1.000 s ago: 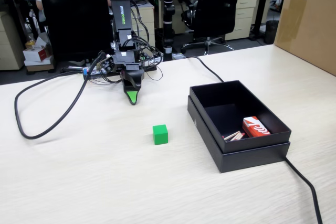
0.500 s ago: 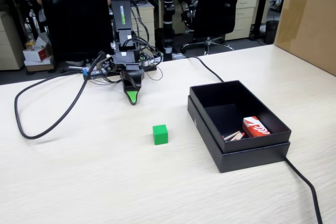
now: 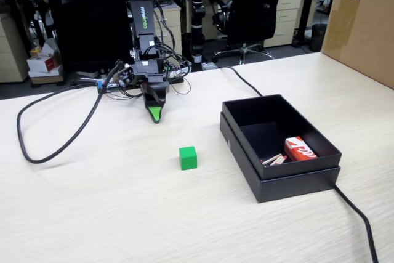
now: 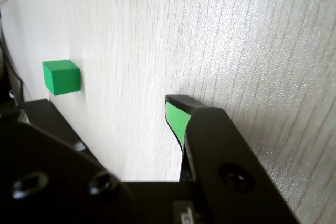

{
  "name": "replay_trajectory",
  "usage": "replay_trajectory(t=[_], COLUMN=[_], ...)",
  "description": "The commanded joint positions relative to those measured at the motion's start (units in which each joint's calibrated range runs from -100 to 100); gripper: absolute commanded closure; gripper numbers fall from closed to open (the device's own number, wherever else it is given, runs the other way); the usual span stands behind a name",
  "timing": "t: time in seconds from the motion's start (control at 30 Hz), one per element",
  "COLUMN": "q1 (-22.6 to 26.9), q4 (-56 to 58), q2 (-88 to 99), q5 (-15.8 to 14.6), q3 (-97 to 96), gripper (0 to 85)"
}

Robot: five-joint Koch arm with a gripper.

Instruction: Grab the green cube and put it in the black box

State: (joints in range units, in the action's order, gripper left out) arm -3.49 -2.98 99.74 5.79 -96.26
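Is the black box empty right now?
No. The black box holds a red-and-white pack and some thin sticks; the green cube sits outside on the table.

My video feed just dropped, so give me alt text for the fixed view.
A green cube sits alone on a pale wood-grain table, between the arm's green-tipped end effector behind it and an open black box to its right. The end effector holds nothing.

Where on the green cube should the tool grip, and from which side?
Grip the cube across two opposite vertical faces, coming down from above. It sits flat and alone on the table, clear of the box, so every side is free.
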Motion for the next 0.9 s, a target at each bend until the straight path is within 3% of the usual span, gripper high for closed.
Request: replay_trajectory(t=[0.0, 0.87], q1=[0.1, 1.8], q4=[2.3, 2.3], q2=[-0.1, -0.1], q5=[0.1, -0.2], q3=[-0.6, -0.1], gripper=[35.2, 37.8])
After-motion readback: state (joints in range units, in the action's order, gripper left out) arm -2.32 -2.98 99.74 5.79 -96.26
